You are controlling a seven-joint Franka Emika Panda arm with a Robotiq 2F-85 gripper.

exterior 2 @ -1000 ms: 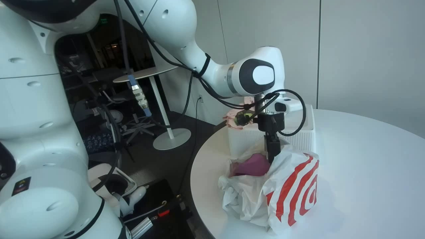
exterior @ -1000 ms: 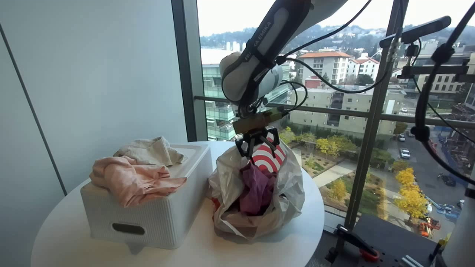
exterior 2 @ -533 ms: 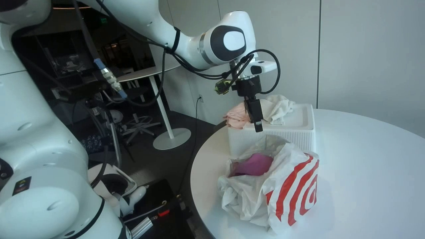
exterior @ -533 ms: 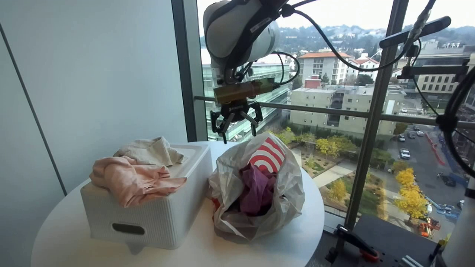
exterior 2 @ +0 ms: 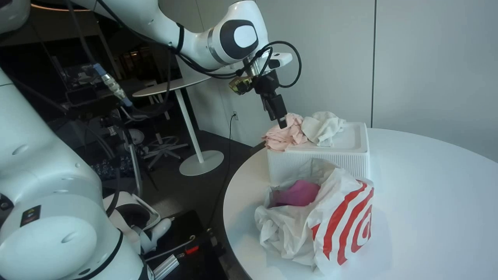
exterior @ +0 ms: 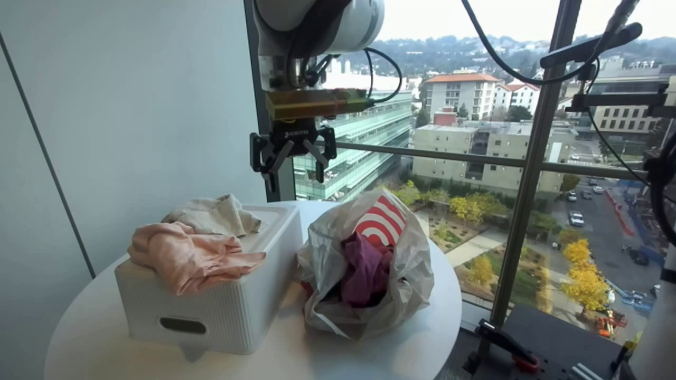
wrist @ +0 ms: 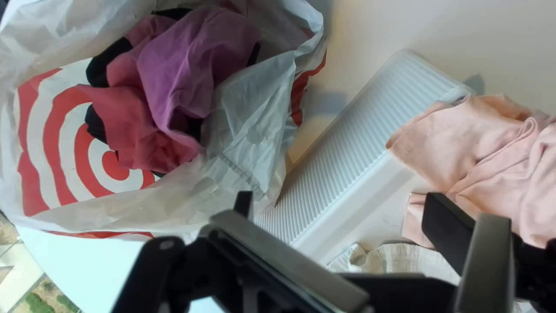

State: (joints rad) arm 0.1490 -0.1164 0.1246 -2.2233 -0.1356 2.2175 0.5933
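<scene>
Wrist view shows the claw (wrist: 341, 211) released: its two fingers (wrist: 286, 256) stand well apart, and nothing is gripped between them. In both exterior views it hangs in the air, touching nothing. Nearest to it, though depth is hard to judge, look a peach cloth (exterior: 185, 253), draped partly over an edge of the white ribbed box (exterior: 227, 316), and a cream cloth (exterior: 211, 216) crumpled against it. Both lie on the flat top of the box, which sits on the round surface (exterior: 90, 338). Beside the box stands a plastic bag (exterior: 416, 253) with red rings, its mouth gaping, and a purple cloth (wrist: 182, 69) is bunched inside; whether the rosy folds (wrist: 134, 130) next to it belong to the same piece, I cannot tell.

I judge the step in hand to be aiming rather than grasping, since the claw is unloaded and no cloth is pinched. Any hold from here calls for lining the spread fingers up over a raised fold, coming straight down, and closing only once fabric sits between the tips. The bag's loose rim would be easy to snag on a low sideways sweep.
</scene>
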